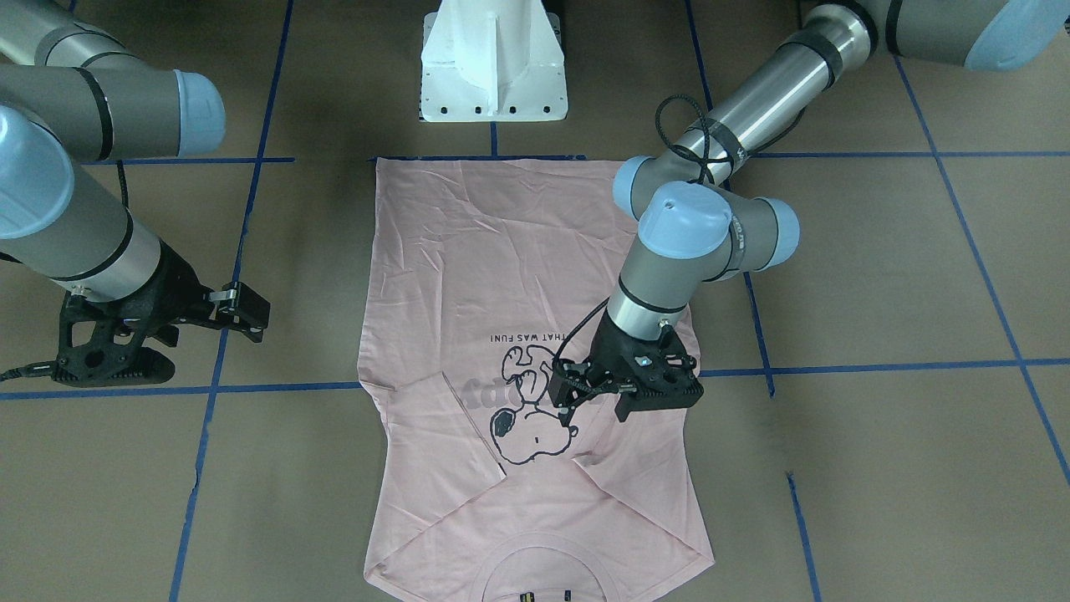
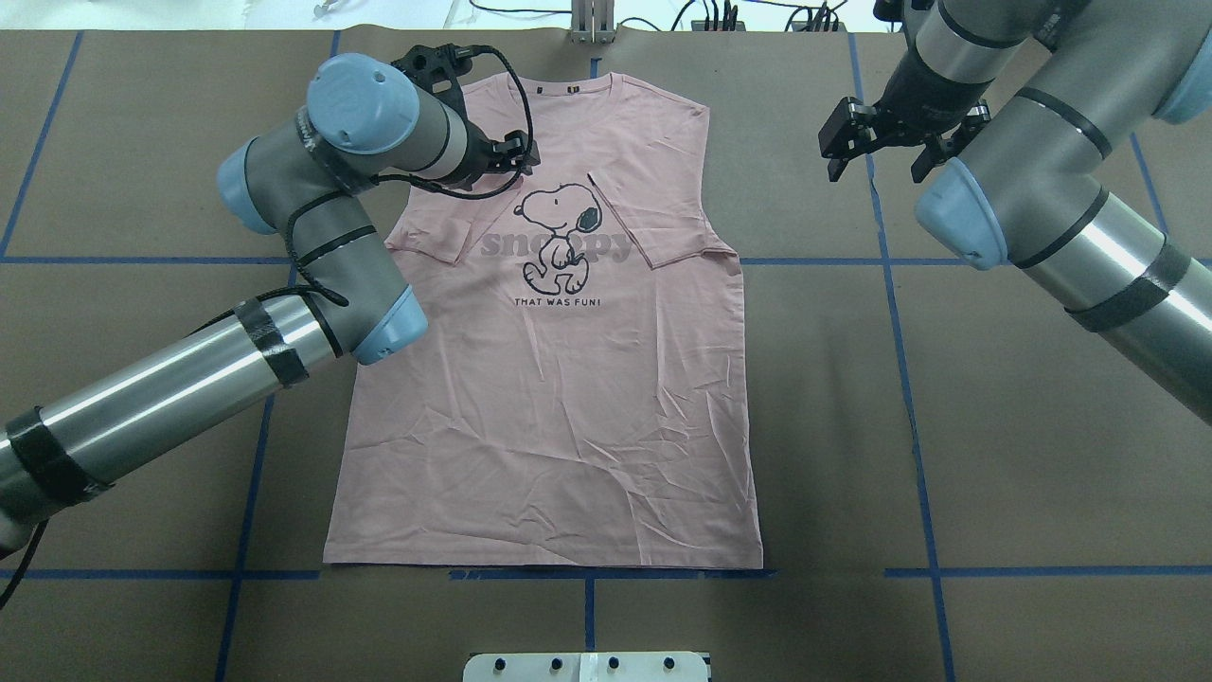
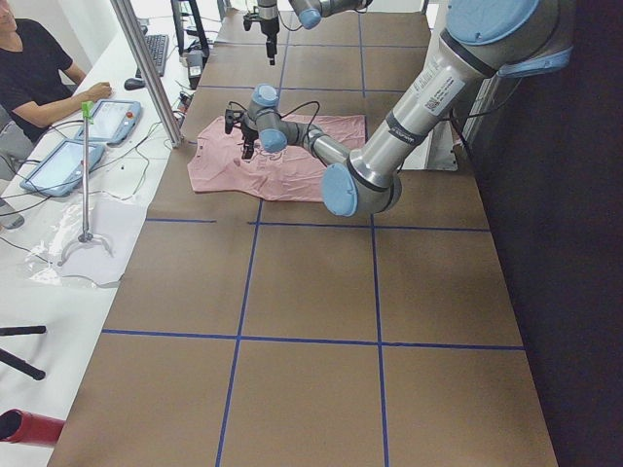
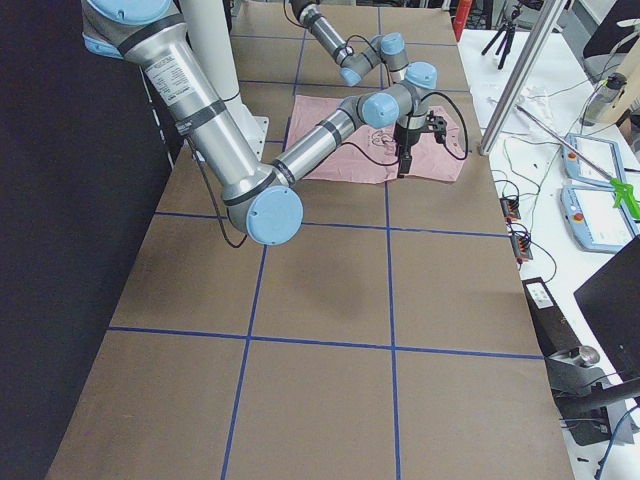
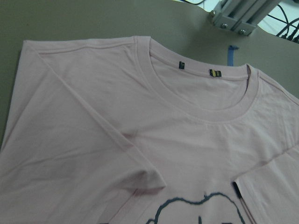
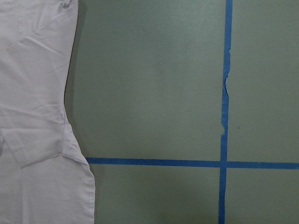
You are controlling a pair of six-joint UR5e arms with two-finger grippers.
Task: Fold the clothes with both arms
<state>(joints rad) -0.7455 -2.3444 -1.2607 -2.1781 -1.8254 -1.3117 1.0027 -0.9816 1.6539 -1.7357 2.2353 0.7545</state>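
The pale pink T-shirt [image 2: 549, 407] lies flat on the brown table, collar at the far edge, Snoopy print up. Both sleeves are folded inward over the chest; the print shows between them [image 1: 535, 418]. My left gripper [image 2: 519, 153] hovers just above the folded sleeve next to Snoopy's head, and in the front view [image 1: 565, 400] its jaws look open and empty. Its wrist view shows the collar and the sleeve fold [image 5: 117, 116], no fingers. My right gripper [image 2: 876, 166] is open and empty, off the shirt to its right, above bare table [image 1: 251, 313]. The right wrist view shows the shirt's edge [image 6: 32, 93].
The white pedestal base [image 1: 493, 63] stands at the near hem side. Blue tape lines [image 2: 890, 313] grid the table. An aluminium post [image 3: 146, 68] and a bracket [image 5: 238, 16] stand past the collar. An operator [image 3: 39, 68] sits with tablets beyond the far edge.
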